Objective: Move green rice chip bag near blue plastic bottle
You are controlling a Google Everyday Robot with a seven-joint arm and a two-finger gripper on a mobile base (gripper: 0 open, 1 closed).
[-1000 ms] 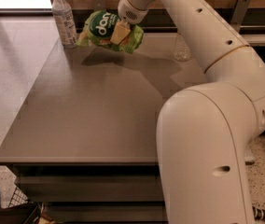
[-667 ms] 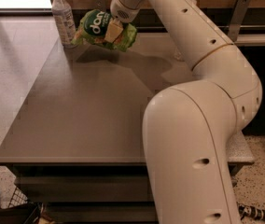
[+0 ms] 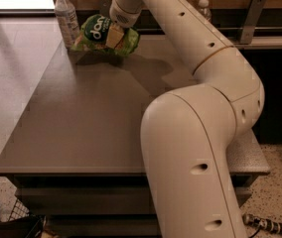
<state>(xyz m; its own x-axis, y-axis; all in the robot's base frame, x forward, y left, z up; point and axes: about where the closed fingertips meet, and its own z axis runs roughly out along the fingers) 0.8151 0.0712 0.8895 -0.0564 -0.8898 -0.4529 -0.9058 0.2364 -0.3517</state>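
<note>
Gripper [image 3: 115,36], shifted left near blue plastic bottle [image 3: 66,19], releases green rice chip bag [image 3: 95,29].

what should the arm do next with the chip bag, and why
Probably finish releasing the green rice chip bag onto the table. The gripper, at the table's far left corner, is letting go of the bag, and the bag's left edge is already right beside the blue plastic bottle. The shadow beneath suggests the bag is close to the surface.
</note>
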